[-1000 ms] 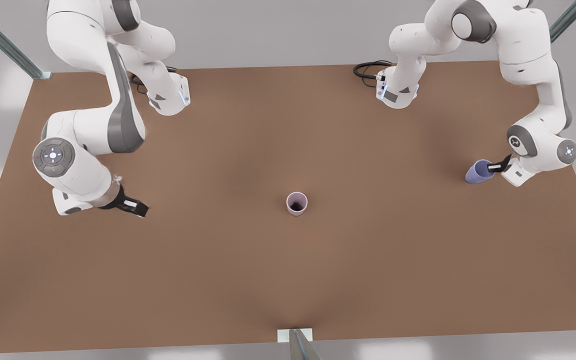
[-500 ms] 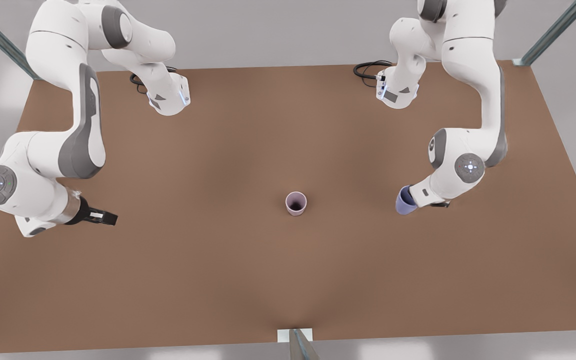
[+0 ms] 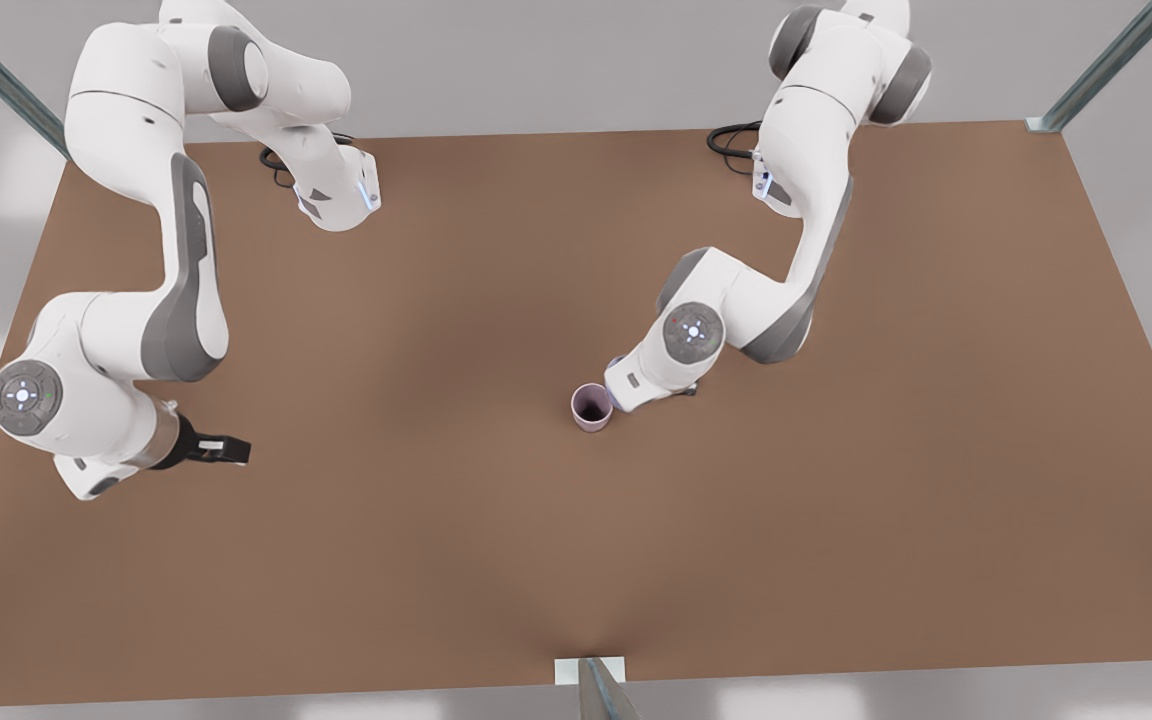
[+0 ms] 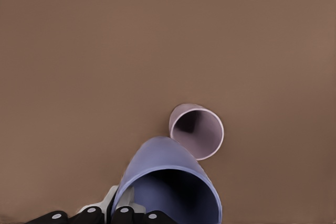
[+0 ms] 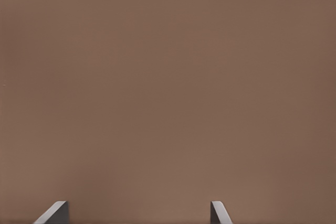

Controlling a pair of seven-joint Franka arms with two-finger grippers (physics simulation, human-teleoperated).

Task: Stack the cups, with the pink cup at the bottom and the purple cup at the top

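Left wrist view: left gripper holds purple cup.

The pink cup is standing upright mid-counter; the purple cup, in the left gripper, is hanging just right of it; the right gripper is waiting far left

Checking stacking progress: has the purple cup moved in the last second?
Yes. The left hand carried the purple cup toward the front view's left, now beside the pink cup.

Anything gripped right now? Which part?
Left gripper holds the purple cup by its rim wall, near the pink cup. Right gripper is open, holding nothing.
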